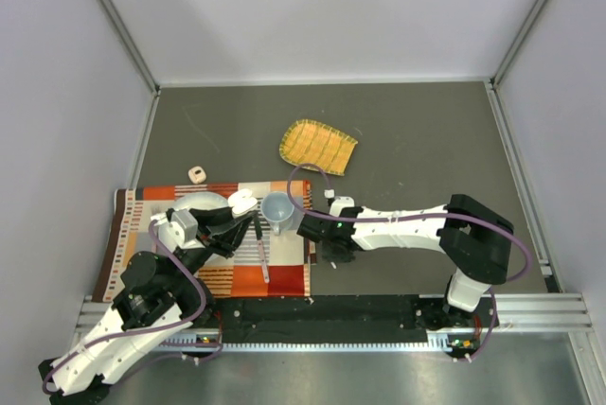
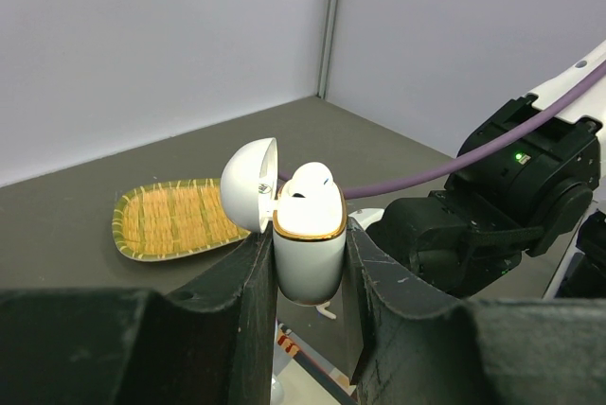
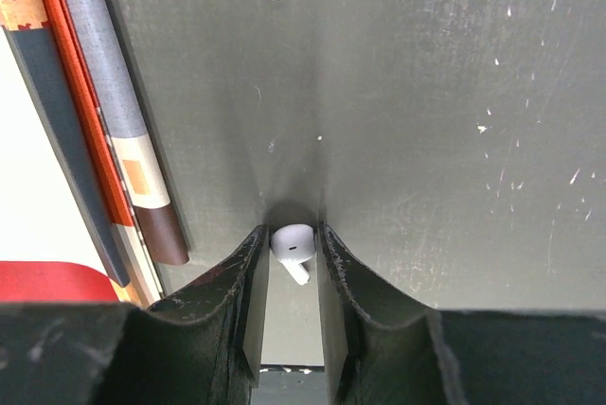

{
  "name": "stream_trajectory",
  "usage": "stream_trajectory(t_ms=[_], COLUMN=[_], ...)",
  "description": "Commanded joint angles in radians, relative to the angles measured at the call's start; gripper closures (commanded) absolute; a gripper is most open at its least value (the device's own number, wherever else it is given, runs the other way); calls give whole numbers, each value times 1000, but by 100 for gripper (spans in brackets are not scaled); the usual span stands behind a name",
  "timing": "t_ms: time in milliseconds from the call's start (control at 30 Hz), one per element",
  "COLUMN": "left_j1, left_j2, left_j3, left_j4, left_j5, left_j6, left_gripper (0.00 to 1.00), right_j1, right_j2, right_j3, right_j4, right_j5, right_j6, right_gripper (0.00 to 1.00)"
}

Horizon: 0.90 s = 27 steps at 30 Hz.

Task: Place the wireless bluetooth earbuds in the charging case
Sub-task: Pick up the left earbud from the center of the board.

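While open, the charging case [image 2: 309, 255] holds no earbuds.

You had no readable text, label, brand, number or sign anywhere in the three views. The inside of the charging case [image 2: 308, 235] lid carried a small dark mark in the left wrist view, but it was too tiny and blurred to read. The woven tray [image 1: 318, 147] and the striped cloth [image 1: 151, 211] showed only pattern, no lettering. The small cream block [image 1: 196, 174] on the table had dark spots in the overhead view that could not be resolved into characters. The arm housings showed a green indicator light only, with no printed marking legible.
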<state>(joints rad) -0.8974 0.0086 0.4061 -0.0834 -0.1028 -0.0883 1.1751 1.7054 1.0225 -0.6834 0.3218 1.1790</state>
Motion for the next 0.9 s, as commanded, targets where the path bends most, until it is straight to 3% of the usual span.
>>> stream_trajectory(t_ms=[0,567,700,867], left_j1=[2,2,2,2], left_j2=[-59,-58,-55,-50], left_j3=[14,14,16,14], left_j4=[50,50,50,56], left_j5=[-11,-6,-5,-2], left_j6=[-13,-24,-24,-27], left_gripper=[100,100,100,100], right_j1=[-6,-14,-14,-14], right_j2=[20,-59,-133,-185], right_j3=[-7,-42,-81,-99], right_j4=[19,18,19,22], right_j5=[-6,74,155,197], right_j6=[-2,-4,10,21], right_gripper=[75,82,100,100])
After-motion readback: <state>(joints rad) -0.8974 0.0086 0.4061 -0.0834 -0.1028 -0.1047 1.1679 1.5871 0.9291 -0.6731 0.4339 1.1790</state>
